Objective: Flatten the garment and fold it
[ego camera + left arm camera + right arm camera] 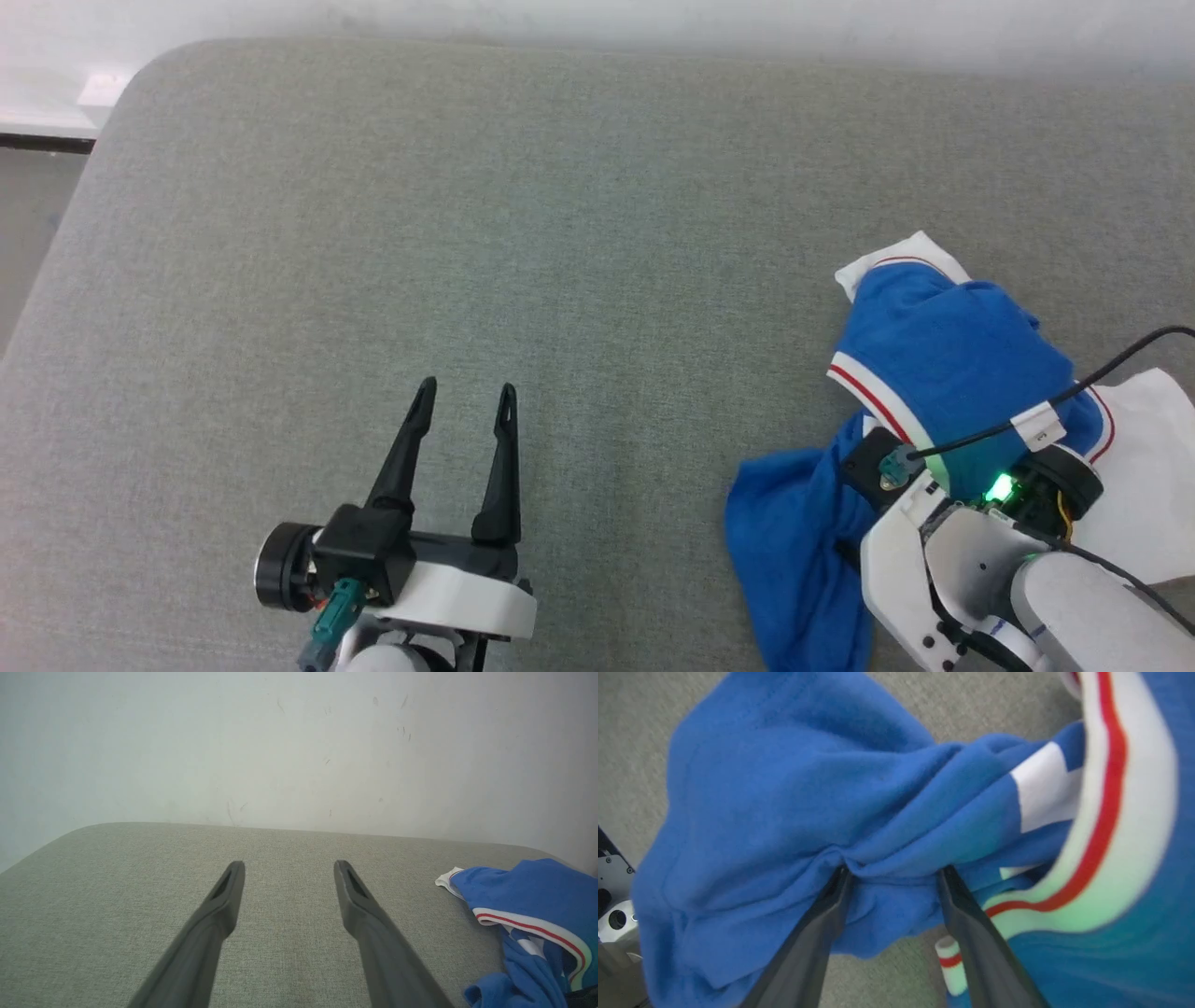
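From the head, the left gripper [467, 387] hangs with fingers spread and empty over the grey cushion [597, 233], well apart from the garment [943, 355], which is heaped at the right edge under the right arm's wrist [934, 551] and crossed by a black cable [1120, 359]. The left wrist view shows bare cushion between the fingers, a pale wall [299, 742] behind and the garment off right. In the right wrist view, the right gripper [894, 871] has its fingers apart, with bunched blue cloth lying beneath and between the tips and the cushion showing beyond.
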